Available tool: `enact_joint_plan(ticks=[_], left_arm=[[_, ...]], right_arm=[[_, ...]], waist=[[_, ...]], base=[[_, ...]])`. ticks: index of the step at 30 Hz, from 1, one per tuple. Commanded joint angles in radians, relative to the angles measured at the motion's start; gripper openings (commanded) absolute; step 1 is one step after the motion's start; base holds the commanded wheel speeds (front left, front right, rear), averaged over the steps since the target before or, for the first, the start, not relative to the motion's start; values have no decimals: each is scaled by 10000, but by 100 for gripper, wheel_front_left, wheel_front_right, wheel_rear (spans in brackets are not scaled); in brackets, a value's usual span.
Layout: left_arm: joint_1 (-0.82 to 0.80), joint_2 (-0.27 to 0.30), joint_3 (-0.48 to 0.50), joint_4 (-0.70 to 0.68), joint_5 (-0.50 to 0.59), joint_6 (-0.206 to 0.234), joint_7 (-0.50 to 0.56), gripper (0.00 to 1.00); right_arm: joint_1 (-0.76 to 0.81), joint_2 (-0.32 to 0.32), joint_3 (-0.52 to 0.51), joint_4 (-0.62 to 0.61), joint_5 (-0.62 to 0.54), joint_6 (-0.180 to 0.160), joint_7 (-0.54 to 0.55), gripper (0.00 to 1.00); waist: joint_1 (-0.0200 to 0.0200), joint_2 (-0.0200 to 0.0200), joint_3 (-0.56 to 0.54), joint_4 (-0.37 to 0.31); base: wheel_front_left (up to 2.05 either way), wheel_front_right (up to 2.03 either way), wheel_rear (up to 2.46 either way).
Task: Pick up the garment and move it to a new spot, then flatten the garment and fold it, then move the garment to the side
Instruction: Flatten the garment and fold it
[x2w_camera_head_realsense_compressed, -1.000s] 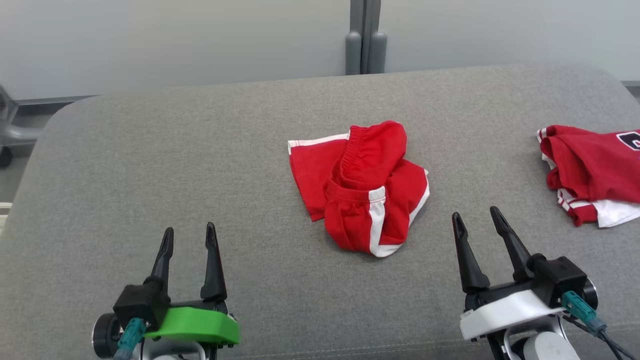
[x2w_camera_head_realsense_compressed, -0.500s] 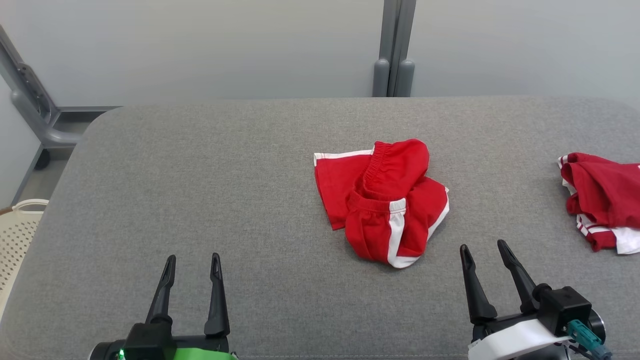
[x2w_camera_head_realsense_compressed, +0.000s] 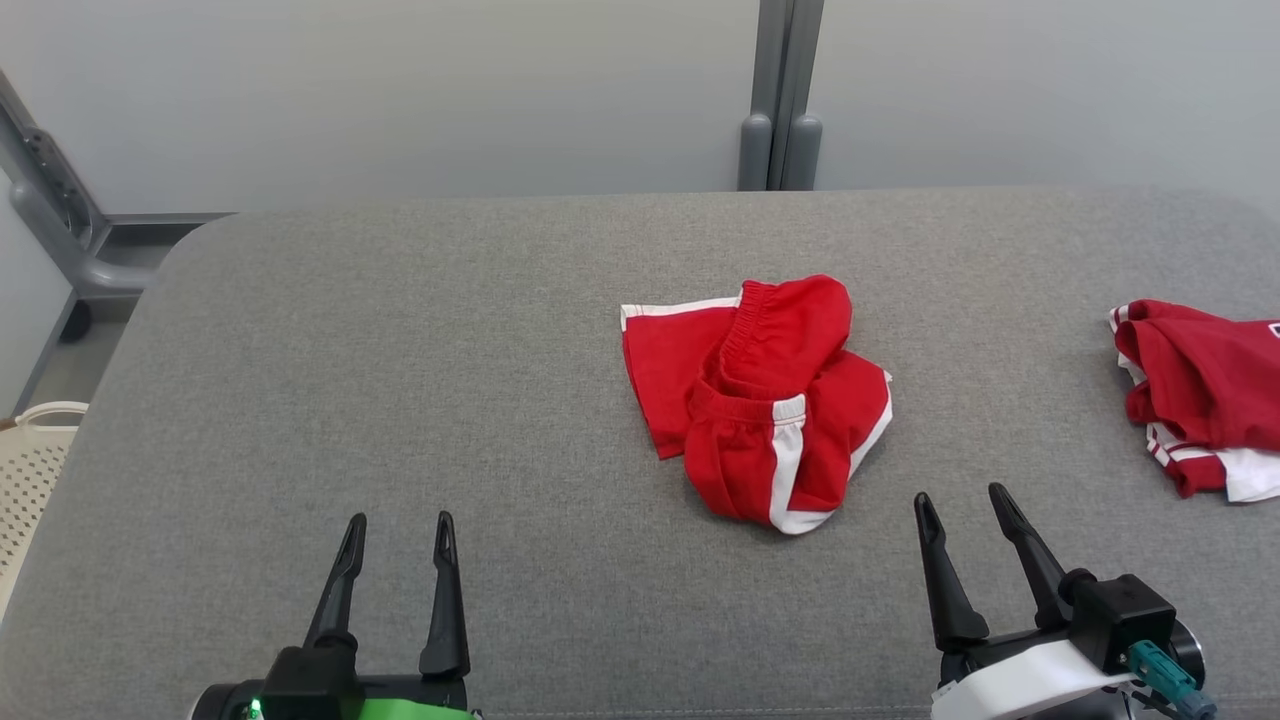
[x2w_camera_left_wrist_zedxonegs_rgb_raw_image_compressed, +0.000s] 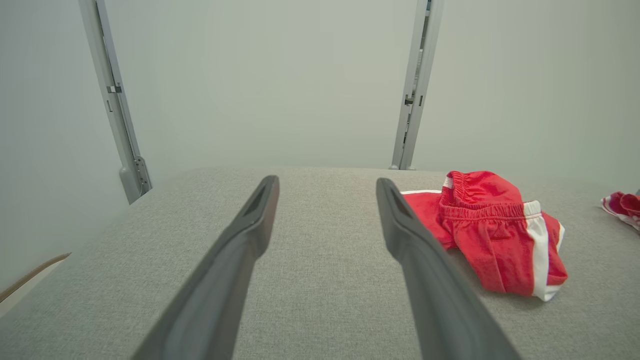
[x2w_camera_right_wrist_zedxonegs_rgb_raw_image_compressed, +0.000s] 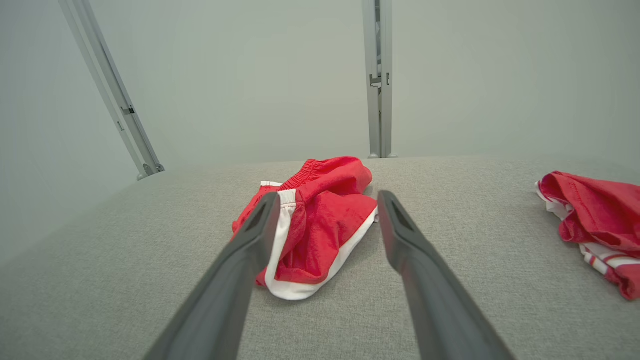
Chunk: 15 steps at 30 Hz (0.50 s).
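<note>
The garment (x2w_camera_head_realsense_compressed: 760, 400), red shorts with white side stripes, lies crumpled near the middle of the grey padded table (x2w_camera_head_realsense_compressed: 400, 350). In the left wrist view the garment (x2w_camera_left_wrist_zedxonegs_rgb_raw_image_compressed: 492, 232) sits to the right of the fingers; in the right wrist view the garment (x2w_camera_right_wrist_zedxonegs_rgb_raw_image_compressed: 315, 225) lies just beyond the fingertips. My left gripper (x2w_camera_head_realsense_compressed: 400, 525) hovers open near the table's front edge, well left of the shorts. Close to the garment's lower right, my right gripper (x2w_camera_head_realsense_compressed: 962, 500) also stands open, empty and apart from the cloth.
Another red and white garment (x2w_camera_head_realsense_compressed: 1200, 395) lies bunched at the table's right edge, also seen as a red heap (x2w_camera_right_wrist_zedxonegs_rgb_raw_image_compressed: 595, 220) in the right wrist view. A pale perforated basket (x2w_camera_head_realsense_compressed: 30, 460) stands off the table's left side. Grey wall posts (x2w_camera_head_realsense_compressed: 780, 100) rise behind.
The head camera has tilted and shifted, so the whole picture moved. Both grippers sit lower in the view and stay open. The garment has not been touched.
</note>
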Motion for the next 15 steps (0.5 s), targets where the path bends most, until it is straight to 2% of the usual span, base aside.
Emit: enact_joint_plan(ticks=[1,7,9,12,15], left_arm=[[-74,-6,-22,44,-71,32,-1,100],[-157,-7,-52,129,-228,95,-1,100],[-218,-7,-82,239,-291,-12,-1,100],[-494,-8,-209,448,-290,-359,-1,100],[-996,-5,-457,835,-364,-976,-1,100]], right_arm=[[-52,-18,-25,33,-41,-12,-34,100],[-61,-18,-24,85,-50,-12,-34,100],[-103,-18,-33,86,-21,-12,-34,100],[-164,-18,0,71,-23,-12,-35,100],[-215,-18,23,82,-79,-12,-34,100]], waist=[[1,0,-23,-12],[1,0,-87,-140],[1,0,-70,-231],[1,0,7,-401],[1,0,154,-616]], base=[[0,0,0],[0,0,0],[0,0,0],[0,0,0],[0,0,0]])
